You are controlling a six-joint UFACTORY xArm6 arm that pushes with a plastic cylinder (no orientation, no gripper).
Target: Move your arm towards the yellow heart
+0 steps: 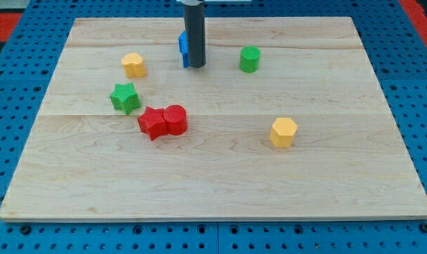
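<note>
**Kid:** Wooden boards are making up the table top (220, 176), and a blue mat with holes is showing all around it. What is sitting on the wood?

**Robot:** Small blocks. The yellow heart (133, 65) is sitting near the view's top left. A green star (125, 97) is sitting just below it, a little apart.

**Kid:** Where is your stick pointing?

**Robot:** My tip (195, 65) is resting on the wood near the view's top middle. It is touching a blue block (183, 48), which is peeking out on the rod's left side. I cannot tell its shape, because the rod is hiding most of it.

**Kid:** Is the stick pinching anything?

**Robot:** No, it is only a plain rod. It has no parts to spread or press together, so it is holding nothing.

**Kid:** Is the heart close to it?

**Robot:** The heart is sitting to the left of my tip, with bare wood between them.

**Kid:** What else is lying there?

**Robot:** A green cylinder (249, 59) is standing to the right of my tip. A red star (152, 123) and a red cylinder (176, 119) are touching each other in the middle. A yellow hexagon (283, 132) is sitting alone on the right.
</note>
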